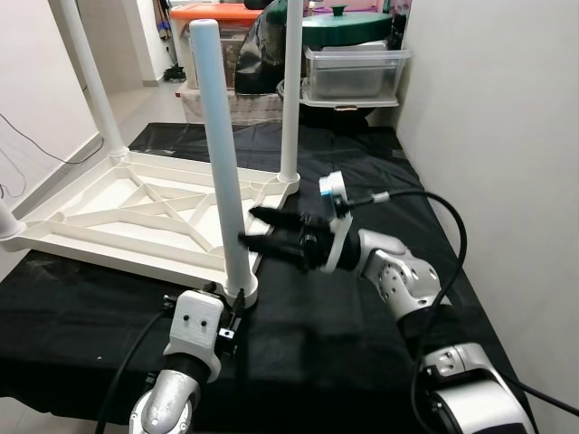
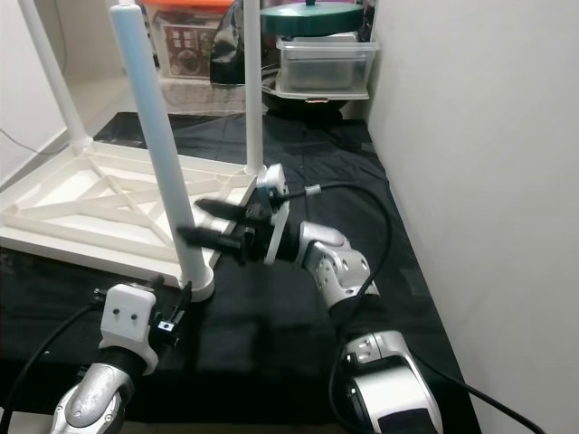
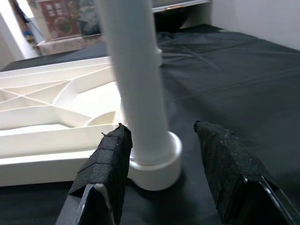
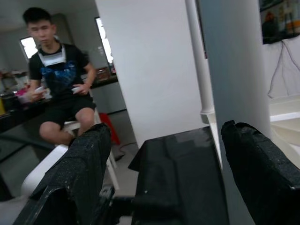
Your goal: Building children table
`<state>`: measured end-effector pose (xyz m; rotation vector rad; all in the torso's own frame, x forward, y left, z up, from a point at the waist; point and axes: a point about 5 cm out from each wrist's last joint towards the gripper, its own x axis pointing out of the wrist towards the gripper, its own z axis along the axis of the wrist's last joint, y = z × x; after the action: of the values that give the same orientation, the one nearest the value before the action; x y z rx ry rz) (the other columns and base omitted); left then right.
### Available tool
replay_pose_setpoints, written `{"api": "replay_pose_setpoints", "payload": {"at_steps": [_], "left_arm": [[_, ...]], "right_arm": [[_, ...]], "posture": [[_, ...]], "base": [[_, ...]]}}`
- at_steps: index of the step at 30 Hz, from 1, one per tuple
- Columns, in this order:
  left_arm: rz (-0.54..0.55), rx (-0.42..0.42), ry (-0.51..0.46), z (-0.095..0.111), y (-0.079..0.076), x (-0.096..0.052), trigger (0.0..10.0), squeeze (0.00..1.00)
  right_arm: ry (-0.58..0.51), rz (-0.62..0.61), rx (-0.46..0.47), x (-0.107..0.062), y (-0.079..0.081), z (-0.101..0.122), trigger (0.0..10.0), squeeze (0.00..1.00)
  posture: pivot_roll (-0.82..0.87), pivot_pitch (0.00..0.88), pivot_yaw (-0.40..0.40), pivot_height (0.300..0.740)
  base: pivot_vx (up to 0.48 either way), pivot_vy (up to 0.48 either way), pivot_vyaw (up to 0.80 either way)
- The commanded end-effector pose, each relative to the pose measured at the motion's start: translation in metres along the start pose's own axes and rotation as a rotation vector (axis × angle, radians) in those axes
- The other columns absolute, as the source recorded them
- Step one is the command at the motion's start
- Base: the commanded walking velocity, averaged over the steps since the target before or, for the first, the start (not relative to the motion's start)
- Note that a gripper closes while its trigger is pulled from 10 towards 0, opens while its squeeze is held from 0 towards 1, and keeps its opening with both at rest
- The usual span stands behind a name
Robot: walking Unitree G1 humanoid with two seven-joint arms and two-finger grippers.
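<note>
The white table top (image 1: 136, 212) lies upside down on a black cloth (image 1: 362, 163), with white legs standing up from its corners. The nearest leg (image 1: 222, 154) rises from a round socket (image 1: 242, 291) at the front corner. My left gripper (image 3: 160, 127) is open low down, one finger on each side of that leg's base, not clamping it. My right gripper (image 1: 249, 226) reaches in from the right at mid-height. It is open, with its fingertips (image 1: 253, 213) right at the leg. In the right wrist view the leg (image 4: 234, 61) stands just beyond one finger.
Clear storage boxes (image 1: 353, 72), a green lid (image 1: 344, 27) and an orange-lidded box (image 1: 217, 18) stand behind the cloth. A white wall (image 1: 507, 136) runs close along the right. A person (image 4: 61, 84) sits across the room. Bare floor with a cable (image 1: 36, 145) lies to the left.
</note>
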<state>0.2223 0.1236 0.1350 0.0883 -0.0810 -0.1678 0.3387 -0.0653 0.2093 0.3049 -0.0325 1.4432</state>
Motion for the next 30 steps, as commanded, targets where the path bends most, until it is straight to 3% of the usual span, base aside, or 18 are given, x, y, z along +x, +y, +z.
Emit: {"api": "replay_pose_setpoints", "payload": {"at_steps": [1, 5, 6, 10, 13, 23, 26, 28, 29, 30], "left_arm": [[-0.005, 0.000, 0.019, -0.003, -0.001, 0.000, 10.0, 0.00], [-0.058, -0.043, 0.041, -0.006, -0.008, -0.003, 10.0, 0.00], [-0.058, -0.043, 0.041, -0.006, -0.008, -0.003, 10.0, 0.00], [-0.082, -0.049, 0.067, -0.009, -0.014, -0.010, 10.0, 0.00], [-0.078, -0.052, 0.072, -0.010, -0.014, -0.012, 10.0, 0.00], [-0.064, -0.035, 0.053, -0.008, -0.011, -0.007, 10.0, 0.00], [-0.060, -0.037, 0.041, -0.006, -0.009, -0.006, 10.0, 0.00], [-0.061, -0.033, 0.041, -0.006, -0.009, -0.006, 10.0, 0.00], [-0.052, -0.025, 0.043, -0.006, -0.005, -0.006, 10.0, 0.00], [-0.052, -0.025, 0.043, -0.006, -0.005, -0.006, 10.0, 0.00]], "right_arm": [[-0.009, -0.095, -0.032, 0.003, -0.012, 0.004, 10.0, 0.00], [0.151, -0.594, -0.121, -0.002, -0.055, -0.002, 10.0, 0.00], [0.151, -0.594, -0.121, -0.002, -0.055, -0.002, 10.0, 0.00], [0.314, -0.948, -0.256, -0.027, -0.073, 0.005, 10.0, 0.00], [0.218, -1.024, -0.219, -0.024, -0.074, 0.015, 10.0, 0.00], [0.034, -1.061, -0.188, 0.001, -0.072, 0.031, 10.0, 0.00], [-0.077, -0.722, -0.147, 0.038, -0.050, 0.040, 10.0, 0.00], [-0.081, -0.654, -0.158, 0.044, -0.044, 0.040, 10.0, 0.00], [-0.082, -0.515, -0.156, 0.048, -0.030, 0.039, 10.0, 0.00], [-0.082, -0.515, -0.156, 0.048, -0.030, 0.039, 10.0, 0.00]], "posture": [[-0.02, 0.000, -0.021, 0.740], [-0.01, 0.000, -0.033, 0.740], [-0.01, 0.000, -0.033, 0.740], [0.00, 0.000, -0.046, 0.740], [0.00, 0.000, -0.049, 0.740], [-0.01, 0.000, -0.048, 0.740], [-0.01, 0.000, -0.042, 0.740], [-0.01, 0.000, -0.042, 0.740], [-0.01, 0.000, -0.043, 0.740], [-0.01, 0.000, -0.043, 0.740]], "base": [[0.000, 0.000, 0.00], [0.000, 0.000, 0.00], [0.000, 0.000, 0.00], [0.000, 0.000, 0.00], [0.000, 0.000, 0.00], [0.000, 0.000, 0.00], [0.000, 0.000, 0.00], [0.000, 0.000, 0.00], [0.000, 0.000, 0.00], [0.000, 0.000, 0.00]]}}
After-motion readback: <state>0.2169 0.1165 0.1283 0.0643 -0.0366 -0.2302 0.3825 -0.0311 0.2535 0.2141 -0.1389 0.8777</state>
